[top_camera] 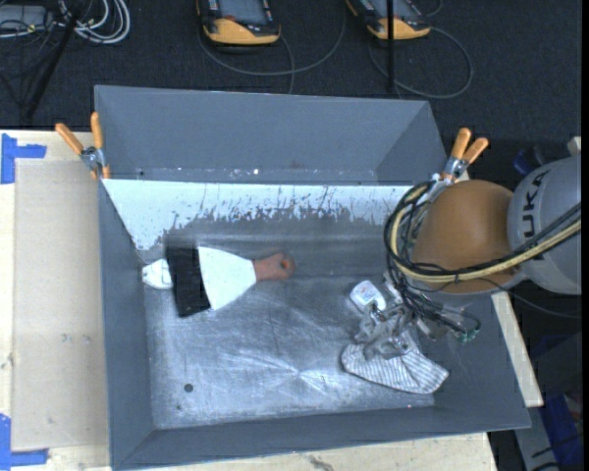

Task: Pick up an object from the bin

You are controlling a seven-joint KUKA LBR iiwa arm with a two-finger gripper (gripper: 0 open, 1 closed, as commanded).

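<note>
Gripper (381,330) down at upper edge of grey cloth (401,369) — nothing lifted yet; open or closed, cannot tell; grasp and lift remain.

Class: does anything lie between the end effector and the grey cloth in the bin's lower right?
Nothing visible does. The end effector hangs right over the grey cloth; the brush lies well off to the left.
</note>
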